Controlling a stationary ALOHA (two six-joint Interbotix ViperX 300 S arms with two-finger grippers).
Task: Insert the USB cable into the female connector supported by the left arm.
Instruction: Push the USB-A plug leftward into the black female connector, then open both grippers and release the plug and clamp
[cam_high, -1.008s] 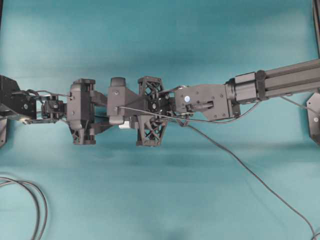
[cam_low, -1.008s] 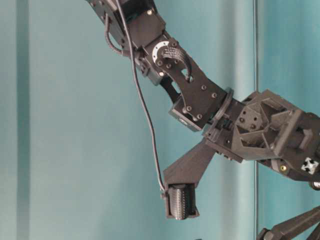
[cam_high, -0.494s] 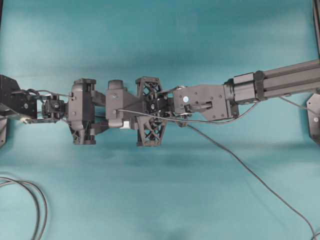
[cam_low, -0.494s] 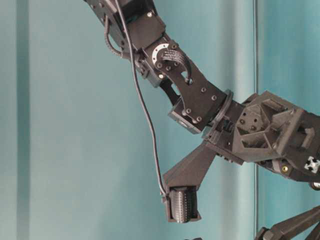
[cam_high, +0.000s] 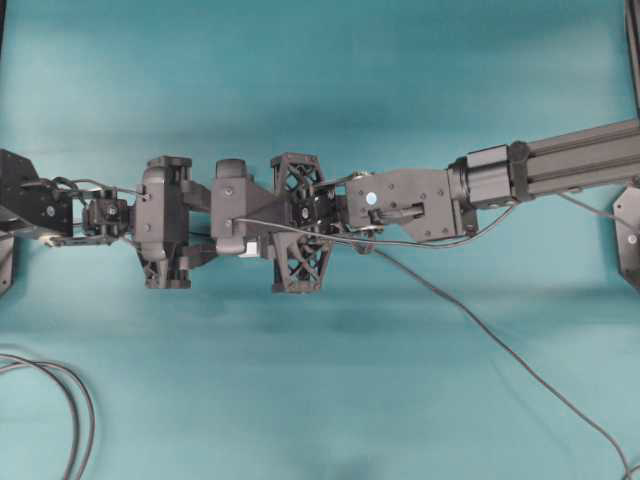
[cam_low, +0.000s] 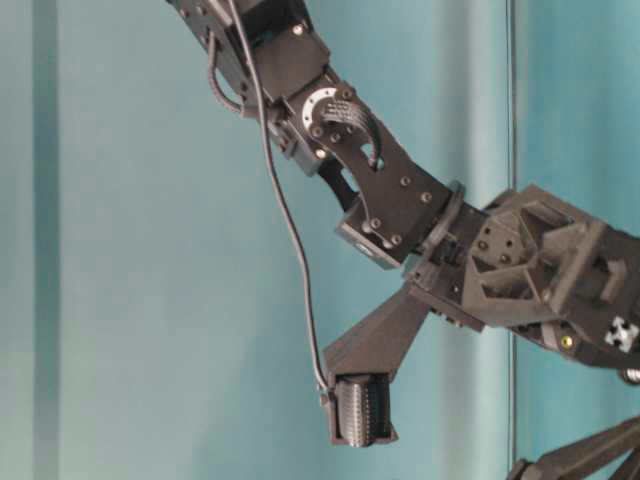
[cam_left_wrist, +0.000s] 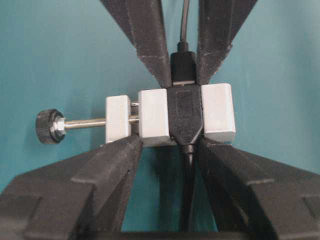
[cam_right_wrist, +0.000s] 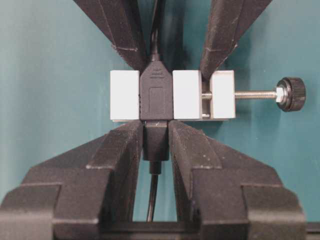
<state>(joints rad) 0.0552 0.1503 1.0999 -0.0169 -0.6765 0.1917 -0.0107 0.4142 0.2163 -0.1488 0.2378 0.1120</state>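
Left claw (cam_left_wrist: 170, 150) wider around female connector (cam_left_wrist: 170, 117)

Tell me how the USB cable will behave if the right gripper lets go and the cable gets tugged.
The USB cable looks thin, so probably floppy and light; its plug seems seated in the female connector, so it may stay. A tug could drag the connector.

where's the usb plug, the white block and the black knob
usb plug (cam_right_wrist: 155, 142), right wrist view, its black body
white block (cam_left_wrist: 219, 111), left wrist view, its right segment
black knob (cam_left_wrist: 46, 126), left wrist view, its ribbed rim
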